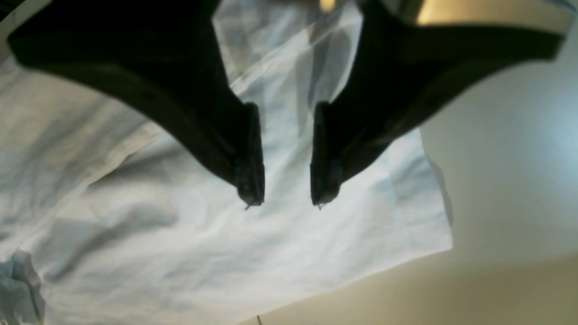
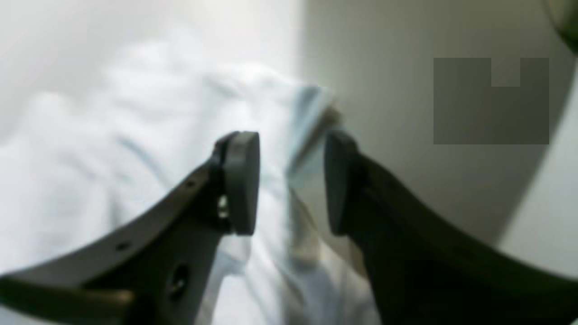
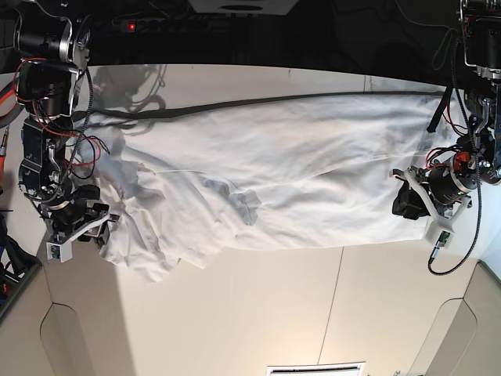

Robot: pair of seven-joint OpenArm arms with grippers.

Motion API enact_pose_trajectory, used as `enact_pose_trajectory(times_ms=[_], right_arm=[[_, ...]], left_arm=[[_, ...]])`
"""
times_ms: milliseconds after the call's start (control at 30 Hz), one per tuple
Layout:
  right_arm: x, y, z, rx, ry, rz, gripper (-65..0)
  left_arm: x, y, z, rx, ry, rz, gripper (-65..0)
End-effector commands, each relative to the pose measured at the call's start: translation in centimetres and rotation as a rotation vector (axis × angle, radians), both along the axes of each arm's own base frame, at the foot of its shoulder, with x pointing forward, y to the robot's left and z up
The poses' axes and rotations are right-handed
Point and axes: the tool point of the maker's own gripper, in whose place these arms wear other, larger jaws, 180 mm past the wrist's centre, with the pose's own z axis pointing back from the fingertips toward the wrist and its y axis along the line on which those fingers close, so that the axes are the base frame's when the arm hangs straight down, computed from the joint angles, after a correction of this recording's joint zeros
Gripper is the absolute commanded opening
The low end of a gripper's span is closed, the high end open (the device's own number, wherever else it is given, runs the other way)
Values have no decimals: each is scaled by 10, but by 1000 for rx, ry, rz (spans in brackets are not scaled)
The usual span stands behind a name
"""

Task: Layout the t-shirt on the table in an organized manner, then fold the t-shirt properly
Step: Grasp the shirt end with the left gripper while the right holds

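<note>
Overhead, the t-shirt lies spread lengthwise across the white tabletop, smoother toward one end and bunched in wrinkles at the other. At the smooth end, the left hand sits over the hem; its wrist view shows the black fingers parted, with cloth beneath and nothing held. At the bunched end, the right hand stands open, a fold of fabric lying blurred between its pads.
</note>
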Motion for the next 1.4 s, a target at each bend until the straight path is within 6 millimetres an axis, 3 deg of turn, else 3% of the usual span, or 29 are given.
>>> enact_pose_trajectory(times_ms=[0, 300, 667, 733, 833, 900, 1133, 1233, 1367], right_arm=[[10, -7, 10, -4, -42, -10, -410], [-12, -3, -31, 40, 30, -39, -410], [-9, 15, -22, 121, -11, 33, -419], [-9, 15, -22, 120, -10, 34, -489], [-10, 16, -23, 121, -3, 36, -650], [-11, 16, -24, 120, 5, 37, -650], [-9, 11, -17, 153, -16, 36, -650], [-9, 4, -14, 155, -24, 35, -650], [-12, -3, -15, 141, -9, 33, -650]], left_arm=[[11, 5, 17, -1, -54, 3, -435], [11, 4, 17, -1, -54, 3, -435], [11, 5, 17, 0, -53, 3, -435], [11, 5, 17, 0, -53, 3, -435], [11, 5, 17, 0, -57, 3, -435], [12, 6, 18, 15, -68, 2, -435], [27, 40, 28, 155, -131, 125, -432], [40, 64, 29, 199, -114, 209, -340], [59, 105, 20, 181, -72, 355, -321]])
